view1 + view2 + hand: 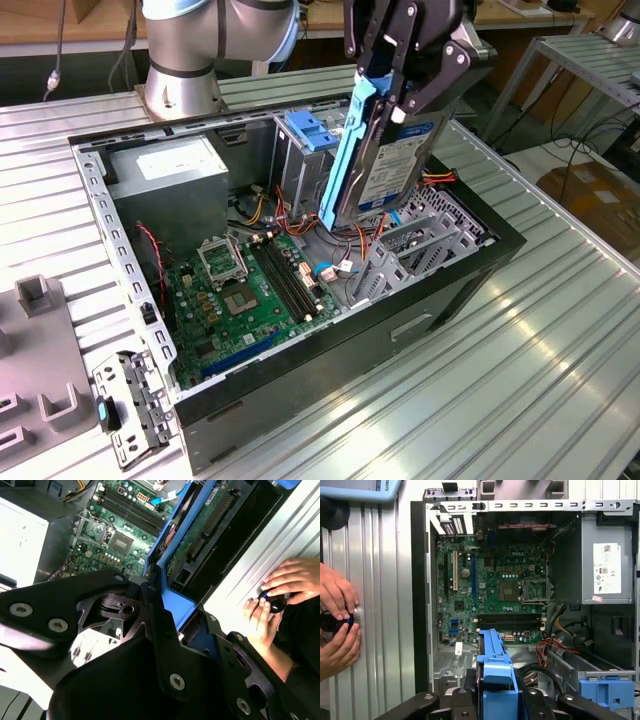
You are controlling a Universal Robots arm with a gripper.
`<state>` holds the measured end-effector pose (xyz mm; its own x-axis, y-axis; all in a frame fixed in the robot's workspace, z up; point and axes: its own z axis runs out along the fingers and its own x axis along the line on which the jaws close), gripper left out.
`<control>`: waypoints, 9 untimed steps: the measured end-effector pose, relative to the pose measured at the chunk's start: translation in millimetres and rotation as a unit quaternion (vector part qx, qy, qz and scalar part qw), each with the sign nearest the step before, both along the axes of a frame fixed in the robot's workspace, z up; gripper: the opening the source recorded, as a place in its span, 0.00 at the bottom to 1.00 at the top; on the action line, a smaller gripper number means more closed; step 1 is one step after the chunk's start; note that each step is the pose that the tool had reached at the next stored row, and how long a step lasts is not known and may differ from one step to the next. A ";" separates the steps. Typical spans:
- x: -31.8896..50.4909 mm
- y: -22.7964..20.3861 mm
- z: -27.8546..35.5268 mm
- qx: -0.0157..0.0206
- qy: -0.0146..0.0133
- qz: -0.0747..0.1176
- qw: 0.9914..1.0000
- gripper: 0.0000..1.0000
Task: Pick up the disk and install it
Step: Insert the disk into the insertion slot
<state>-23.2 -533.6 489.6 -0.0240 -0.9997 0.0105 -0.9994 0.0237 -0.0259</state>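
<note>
Your tool (398,85) is clamped on the disk (385,165), which hangs just below it, long axis near upright, lower end toward the computer case (450,300)

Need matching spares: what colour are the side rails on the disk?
Light blue; the side rail of the disk shows best in the exterior view.

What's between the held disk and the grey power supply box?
In the exterior view, the metal cage topped by the blue bracket stands between the disk and the grey power supply box.
</note>
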 end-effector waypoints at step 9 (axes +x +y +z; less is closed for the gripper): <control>4.5 -0.2 -0.2 0.000 0.000 0.000 1.000 0.37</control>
<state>-18.7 -533.8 489.4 -0.0240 -0.9996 0.0111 -0.9994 0.0237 -0.0259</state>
